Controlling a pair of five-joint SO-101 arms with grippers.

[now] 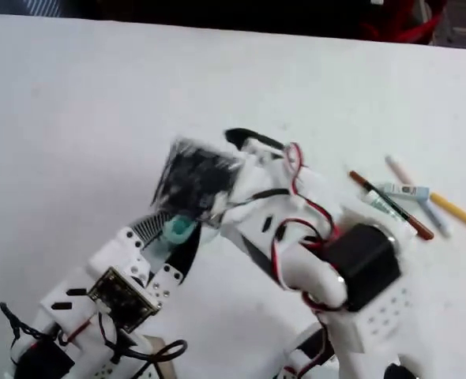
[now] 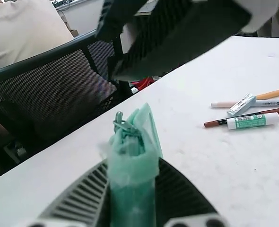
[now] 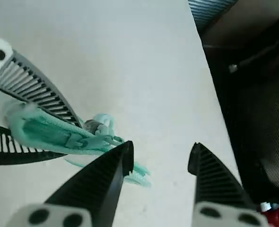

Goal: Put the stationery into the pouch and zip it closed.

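My left gripper (image 1: pixel 178 230) is shut on one end of a crumpled teal pouch (image 2: pixel 131 158), held just above the table; its metal zip pull (image 2: pixel 120 124) sticks out at the top. The same pouch (image 3: pixel 68 136) sits between the left gripper's ribbed fingers (image 3: pixel 33 85) in the right wrist view. My right gripper (image 3: pixel 161 153) stands open right beside the pouch's zip end, one black finger nearly touching the teal fabric, nothing between its jaws. From above, the right gripper (image 1: pixel 217 162) hangs over the pouch. The stationery lies on the table to the right: a brown pen (image 1: pixel 391 205), a glue stick (image 2: pixel 253 121), an eraser (image 2: pixel 241 105), a yellow pencil (image 1: pixel 458 213).
The white table (image 1: pixel 99 118) has wide free room at the left and back. Beyond its far edge stand a black mesh chair (image 2: pixel 45 99) and a seated person. Red and black cables run along the right arm (image 1: pixel 351 268).
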